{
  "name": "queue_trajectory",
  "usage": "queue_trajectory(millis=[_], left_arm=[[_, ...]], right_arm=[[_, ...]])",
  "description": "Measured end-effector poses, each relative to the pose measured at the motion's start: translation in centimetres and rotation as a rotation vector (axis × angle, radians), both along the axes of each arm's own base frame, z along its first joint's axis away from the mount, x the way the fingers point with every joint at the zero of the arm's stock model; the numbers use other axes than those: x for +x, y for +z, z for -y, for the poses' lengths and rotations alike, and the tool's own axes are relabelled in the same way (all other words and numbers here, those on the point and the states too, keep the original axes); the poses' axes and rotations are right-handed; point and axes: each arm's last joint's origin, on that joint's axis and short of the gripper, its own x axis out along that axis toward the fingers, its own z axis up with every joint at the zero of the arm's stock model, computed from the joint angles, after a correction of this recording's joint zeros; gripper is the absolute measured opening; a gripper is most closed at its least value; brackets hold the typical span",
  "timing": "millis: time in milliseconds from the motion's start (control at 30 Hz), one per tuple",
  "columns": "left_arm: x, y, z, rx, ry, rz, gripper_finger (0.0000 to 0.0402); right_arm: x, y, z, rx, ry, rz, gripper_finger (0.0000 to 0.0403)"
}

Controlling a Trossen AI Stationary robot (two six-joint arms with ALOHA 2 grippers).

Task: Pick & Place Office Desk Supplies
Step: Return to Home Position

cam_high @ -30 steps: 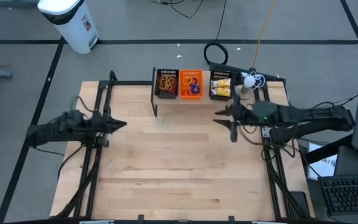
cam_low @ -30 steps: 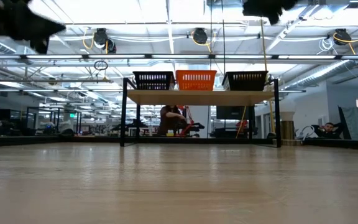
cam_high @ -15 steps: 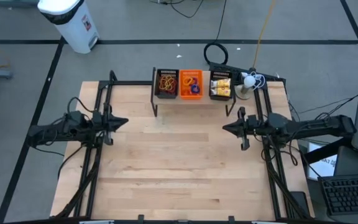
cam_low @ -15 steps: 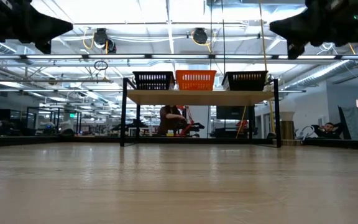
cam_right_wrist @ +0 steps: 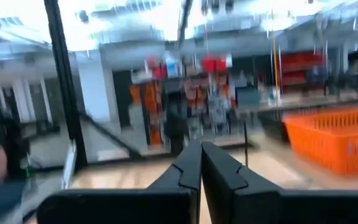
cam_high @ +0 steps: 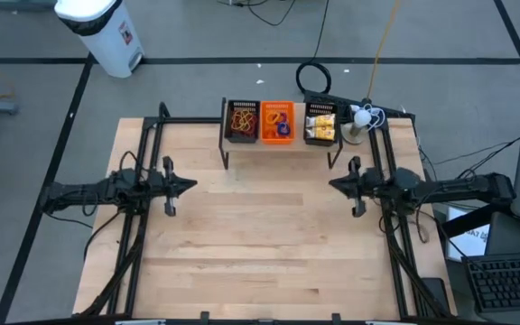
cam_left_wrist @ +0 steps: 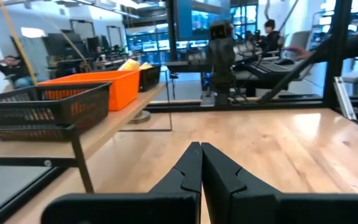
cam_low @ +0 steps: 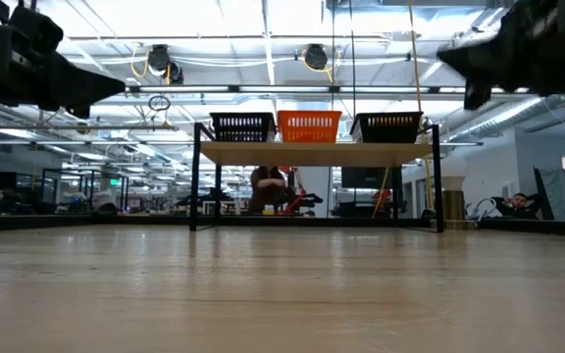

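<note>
The office desk supplies lie in three bins on a raised shelf [cam_high: 278,143] at the table's far edge. Rubber bands fill the left black mesh bin [cam_high: 242,121], coloured rings the orange bin [cam_high: 277,122], and yellow-and-white packets the right black mesh bin [cam_high: 321,124]. My left gripper [cam_high: 192,186] hangs shut above the table's left side and points level toward the right. My right gripper [cam_high: 332,185] hangs shut above the right side and points toward the left. Each wrist view shows its own fingertips [cam_left_wrist: 201,146] [cam_right_wrist: 201,144] pressed together with nothing between them.
The shelf stands on thin black legs [cam_low: 196,181] [cam_low: 436,181] with a gap beneath it. A white object with a coiled cord [cam_high: 361,117] sits at the far right corner. Black frame rails [cam_high: 143,162] [cam_high: 391,162] run along both table sides. A person [cam_low: 268,188] sits beyond the table.
My right gripper has drawn back from near the shelf toward the table's right edge and has come down. My left gripper has sunk a little and reached slightly toward the table's middle. The bins and what lies in them have kept still.
</note>
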Motion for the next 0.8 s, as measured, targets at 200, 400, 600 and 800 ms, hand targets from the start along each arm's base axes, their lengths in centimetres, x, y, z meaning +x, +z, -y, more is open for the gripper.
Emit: queue_trajectory(millis=[200,400,600,800], left_arm=[[0.01,-0.11,0.03,-0.001,-0.011,-0.011,0.0003],[0.01,-0.13,-0.01,-0.037,0.004,-0.009,0.0003],[0.01,-0.03,-0.01,-0.047,0.003,0.006,0.0021],[0.01,0.10,-0.02,-0.047,0.006,0.025,0.0023]], right_arm=[[-0.09,0.01,0.29,-0.007,-0.028,0.005,0.0001],[-0.12,0.14,0.34,-0.026,-0.035,0.019,0.0003],[-0.11,0.11,0.35,-0.044,-0.039,0.015,0.0001],[-0.11,0.11,0.34,-0.044,-0.038,0.016,0.0003]])
